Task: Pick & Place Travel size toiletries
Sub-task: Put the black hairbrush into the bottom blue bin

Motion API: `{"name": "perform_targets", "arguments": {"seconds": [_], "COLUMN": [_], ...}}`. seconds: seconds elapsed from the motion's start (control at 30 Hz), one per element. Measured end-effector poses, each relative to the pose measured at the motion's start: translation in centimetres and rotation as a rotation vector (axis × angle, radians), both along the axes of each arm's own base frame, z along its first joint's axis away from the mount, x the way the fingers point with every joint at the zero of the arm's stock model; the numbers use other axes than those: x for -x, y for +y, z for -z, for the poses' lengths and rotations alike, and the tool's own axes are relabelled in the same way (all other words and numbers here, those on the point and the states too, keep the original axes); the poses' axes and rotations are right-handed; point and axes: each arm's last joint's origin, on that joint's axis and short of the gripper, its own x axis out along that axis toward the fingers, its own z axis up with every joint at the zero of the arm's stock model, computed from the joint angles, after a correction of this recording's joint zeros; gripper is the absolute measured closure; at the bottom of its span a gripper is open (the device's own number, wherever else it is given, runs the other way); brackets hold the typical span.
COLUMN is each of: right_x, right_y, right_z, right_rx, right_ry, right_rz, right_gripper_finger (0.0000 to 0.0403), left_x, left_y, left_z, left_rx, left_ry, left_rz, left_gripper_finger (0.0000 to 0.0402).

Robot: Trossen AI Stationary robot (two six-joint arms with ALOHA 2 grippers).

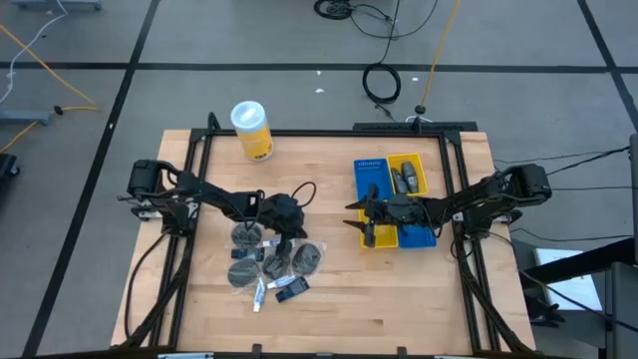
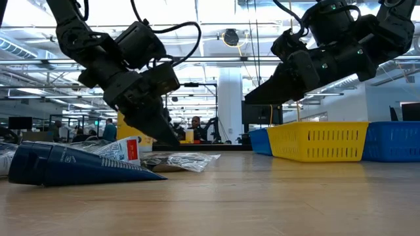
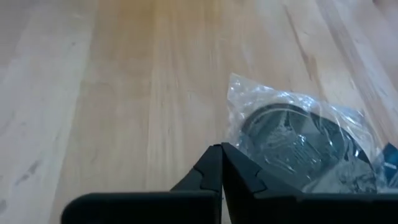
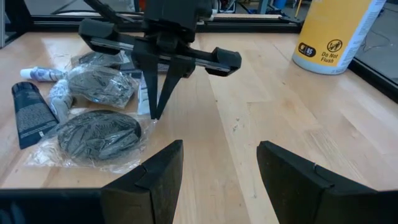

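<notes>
Your left gripper sits low over the toiletry pile, on the side facing the blue-and-yellow tray. Its fingers are pinched fully together, tips touching, right at the edge of the clear plastic wrap of one grey round pouch. You can't tell from any view whether wrap is caught between the tips; the right wrist view puts them at the table beside the pouch's edge.

Toiletries lie in one cluster on the table, well apart from the tray: grey round pouches, a thin white tube and a small dark packet at the cluster's near side. A few grey items already sit in the tray's yellow far compartment.

Your right gripper hovers at the tray's edge nearest the pile, jaws half open, nothing between them, pointing toward the cluster.

Yellow canister lies on the table, beyond the pile, well away from the tray.
</notes>
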Motion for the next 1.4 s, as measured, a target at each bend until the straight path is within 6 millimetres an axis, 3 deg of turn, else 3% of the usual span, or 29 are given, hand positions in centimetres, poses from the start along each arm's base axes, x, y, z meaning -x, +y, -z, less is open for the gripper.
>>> {"name": "perform_targets", "arguments": {"seconds": [0.17, 0.4, 0.5, 0.63, 0.9, 1.03, 1.13, 1.4], "right_x": [0.0, 0.0, 0.0, 0.0, 0.0, 0.0, -0.3, -2.3], "right_y": [0.0, 0.0, 0.0, 0.0, 0.0, 0.0, 0.0, -0.1], "right_z": [0.0, 0.0, 0.0, 0.0, 0.0, 0.0, -0.3, -2.1], "right_rx": [0.000, 0.000, 0.001, 0.001, 0.001, 0.001, -0.002, -0.040], "right_ry": [0.000, 0.000, 0.002, 0.004, 0.002, -0.004, -0.013, 0.042], "right_rz": [0.000, 0.000, 0.000, 0.000, -0.001, -0.001, -0.001, -0.007], "right_gripper_finger": [0.0206, 0.0206, 0.0206, 0.0206, 0.0206, 0.0206, 0.0206, 0.0206], "left_x": [0.0, 0.1, 0.0, -0.5, -0.8, -0.6, -0.6, -0.5], "left_y": [-0.1, -0.9, -1.4, -1.7, -1.0, 0.0, 0.7, 1.1], "left_z": [0.0, 0.5, 1.4, 2.7, 2.7, 1.5, -0.6, -3.9], "left_rx": [0.016, 0.026, 0.044, 0.061, 0.030, -0.043, -0.140, -0.357], "left_ry": [0.003, 0.034, 0.062, 0.058, -0.003, -0.026, -0.100, -0.242], "left_rz": [0.006, 0.026, 0.040, 0.032, 0.082, 0.006, -0.085, -0.227], "left_gripper_finger": [0.0344, 0.0208, 0.0185, 0.0218, 0.0388, 0.0390, 0.0399, 0.0398]}}
